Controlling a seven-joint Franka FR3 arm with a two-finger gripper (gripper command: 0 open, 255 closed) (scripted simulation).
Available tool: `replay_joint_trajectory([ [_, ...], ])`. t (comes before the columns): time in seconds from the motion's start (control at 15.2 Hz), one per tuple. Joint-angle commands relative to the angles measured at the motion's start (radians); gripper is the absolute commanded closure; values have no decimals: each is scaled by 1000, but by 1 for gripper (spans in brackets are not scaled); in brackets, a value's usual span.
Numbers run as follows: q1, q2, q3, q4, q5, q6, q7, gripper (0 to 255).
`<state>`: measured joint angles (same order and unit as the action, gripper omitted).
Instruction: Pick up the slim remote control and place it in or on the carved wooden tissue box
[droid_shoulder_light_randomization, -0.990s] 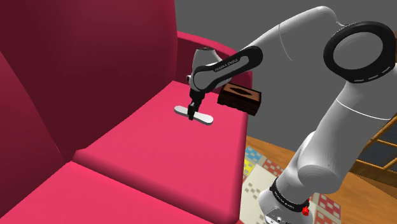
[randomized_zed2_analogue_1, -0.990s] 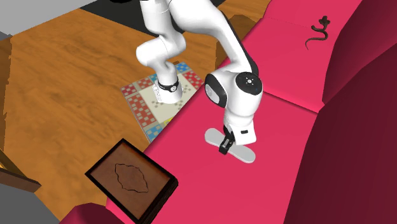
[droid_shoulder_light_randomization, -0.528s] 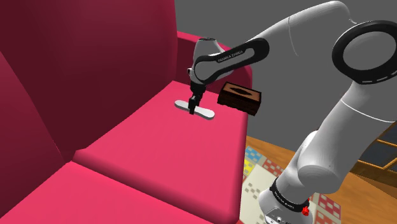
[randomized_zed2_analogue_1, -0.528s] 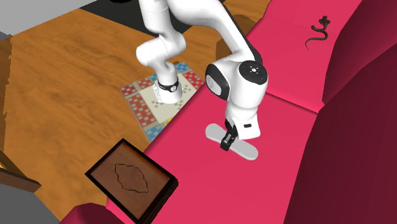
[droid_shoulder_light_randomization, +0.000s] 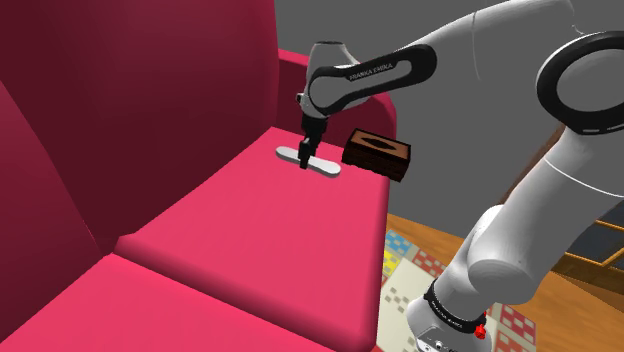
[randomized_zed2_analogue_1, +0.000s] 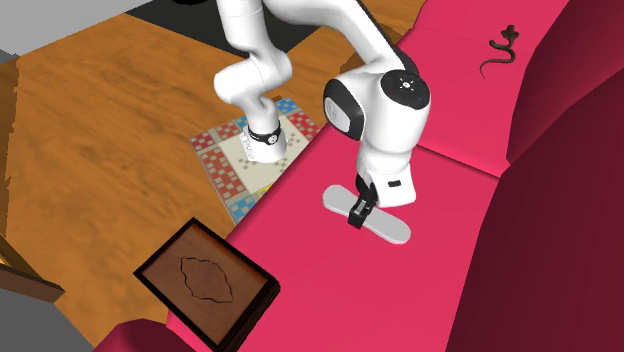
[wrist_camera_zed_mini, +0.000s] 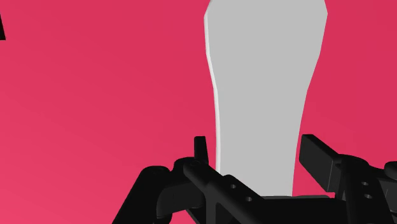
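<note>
The slim remote control (droid_shoulder_light_randomization: 322, 166) is a flat light grey bar, held level a little above the red sofa seat (droid_shoulder_light_randomization: 250, 220). My gripper (droid_shoulder_light_randomization: 305, 160) is shut on its middle, pointing straight down. In the wrist view the remote (wrist_camera_zed_mini: 264, 89) runs out from between the two black fingers (wrist_camera_zed_mini: 200, 149), which clasp its edges. The carved wooden tissue box (droid_shoulder_light_randomization: 376, 154) is dark brown with a leaf-shaped slot in its top. It stands at the seat's edge, just to the right of the remote in the shoulder view. In the second exterior view the gripper (randomized_zed2_analogue_1: 357, 215) holds the remote (randomized_zed2_analogue_1: 385, 225), and the box (randomized_zed2_analogue_1: 206, 282) sits lower left.
The sofa's tall red backrest (droid_shoulder_light_randomization: 120, 90) rises close behind the seat. A small black curled figure (randomized_zed2_analogue_1: 500, 50) lies on a far cushion. A patterned rug (randomized_zed2_analogue_1: 250, 160) covers the wooden floor beside the stand. A wooden frame (droid_shoulder_light_randomization: 600, 230) shows at the shoulder view's right edge.
The gripper has risen with the remote clasped in it, lifting it off the seat cushion. The tissue box has not moved.
</note>
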<state>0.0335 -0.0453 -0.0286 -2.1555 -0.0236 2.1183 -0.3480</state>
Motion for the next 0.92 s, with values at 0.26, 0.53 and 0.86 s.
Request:
replay_joint_trajectory([
  [0.26, 1, -29, 1, 52, 0, -81, 1, 255],
  [0.53, 1, -43, 2, 91, 0, -134, 0, 255],
  [0.86, 2, -56, 2, 144, 1, -200, -1, 255],
])
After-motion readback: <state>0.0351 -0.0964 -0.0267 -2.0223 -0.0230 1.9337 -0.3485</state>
